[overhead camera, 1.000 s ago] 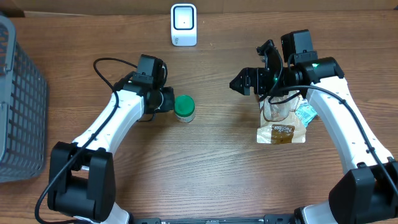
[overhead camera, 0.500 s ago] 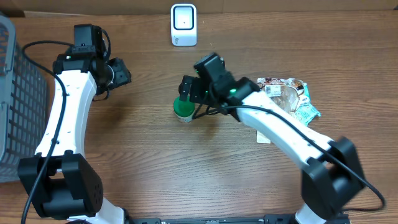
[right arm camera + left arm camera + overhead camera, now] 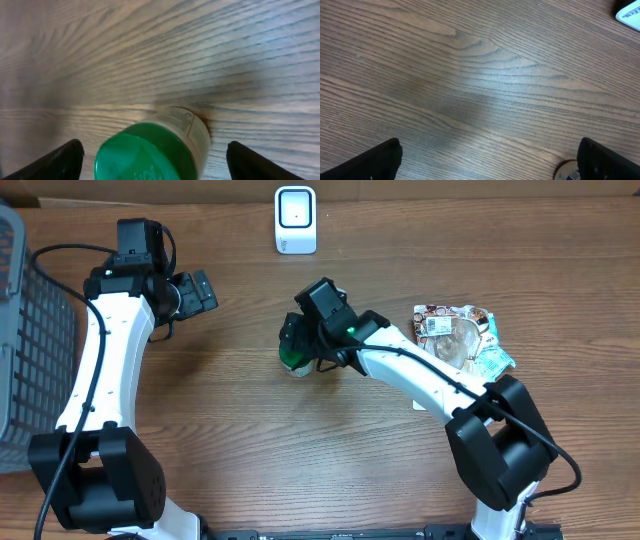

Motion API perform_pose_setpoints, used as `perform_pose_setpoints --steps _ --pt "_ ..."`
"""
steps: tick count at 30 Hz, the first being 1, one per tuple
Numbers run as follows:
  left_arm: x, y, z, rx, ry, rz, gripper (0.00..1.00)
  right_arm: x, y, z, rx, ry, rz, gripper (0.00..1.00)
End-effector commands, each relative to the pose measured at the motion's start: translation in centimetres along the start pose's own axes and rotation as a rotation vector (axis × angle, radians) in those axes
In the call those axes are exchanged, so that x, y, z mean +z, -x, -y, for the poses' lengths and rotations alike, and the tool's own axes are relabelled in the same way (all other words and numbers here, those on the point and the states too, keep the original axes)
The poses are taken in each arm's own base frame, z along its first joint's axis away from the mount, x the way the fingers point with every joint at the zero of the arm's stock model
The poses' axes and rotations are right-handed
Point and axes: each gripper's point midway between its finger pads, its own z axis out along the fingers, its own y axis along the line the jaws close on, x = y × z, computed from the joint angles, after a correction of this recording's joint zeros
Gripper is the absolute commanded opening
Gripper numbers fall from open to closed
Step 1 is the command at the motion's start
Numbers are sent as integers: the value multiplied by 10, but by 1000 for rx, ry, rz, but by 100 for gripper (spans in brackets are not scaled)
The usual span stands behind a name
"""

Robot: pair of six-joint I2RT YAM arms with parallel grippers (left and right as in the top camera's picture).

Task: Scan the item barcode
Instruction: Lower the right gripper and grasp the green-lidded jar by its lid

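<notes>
While the right gripper [image 3: 293, 340] hangs wide open astride the green-lidded jar [image 3: 150, 150], not touching it, jar lid on, upright mid-worktop [image 3: 250, 460], white scanner [image 3: 295, 220] beyond, left gripper [image 3: 203, 290] spread open, snack packets [image 3: 455, 340] right, grey basket [image 3: 30, 330] left

- The table [image 3: 250, 450] is seen to be wood, with a marked grain and a smooth, faintly sheened finish.
- The jar [image 3: 194, 134] is wrapped in a pale, paper-like label; its green lid [image 3: 145, 155] is of glossy plastic.
- The scanner [image 3: 295, 220] is cased in smooth white plastic.
- The basket [image 3: 30, 330] is made of matt grey plastic lattice.
- The packets [image 3: 455, 340] are of crinkled, shiny film.
- The left arm [image 3: 95, 365] and right arm [image 3: 420, 377] are shelled in smooth white plastic, with matt black joints.
</notes>
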Motion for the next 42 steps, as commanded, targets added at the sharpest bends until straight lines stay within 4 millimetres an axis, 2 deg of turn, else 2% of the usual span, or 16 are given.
perform_pose_setpoints --steps 1,8,13,17,19,23,26,28,32,34,37,40,42 --pt "-3 5 -3 -7 10 18 100 2 -11 -12 -205 29 -21 84" --pt "-3 5 -3 -7 10 18 100 11 -25 -14 -410 25 -45 80" --pt "-3 5 -3 -7 9 18 100 12 -24 -10 -593 9 -41 69" --pt "-3 5 -3 -7 10 18 100 11 -24 -10 -793 12 -40 68" --pt "-3 5 -3 -7 10 18 100 5 -23 -12 -920 17 -37 68" --pt "-3 5 -3 -7 10 18 100 -20 -21 -17 -1210 31 -21 68" --pt "-3 5 -3 -7 10 18 100 -36 -22 -17 -1323 36 -22 68" --pt "-3 5 -3 -7 10 18 99 -48 -29 -18 -1392 68 -46 69" --pt "-3 5 -3 -6 10 18 100 -57 -51 -20 -1467 174 -112 70" --pt "-3 5 -3 -7 10 18 100 -59 -59 -22 -1471 224 -132 76" --pt "-3 5 -3 -7 10 18 100 -59 -59 -22 -1452 223 -134 91" --pt "-3 5 -3 -7 10 18 100 -58 -54 -25 -1346 205 -119 94" --pt "-3 5 -3 -7 10 18 100 -57 -46 -25 -1216 177 -101 94"
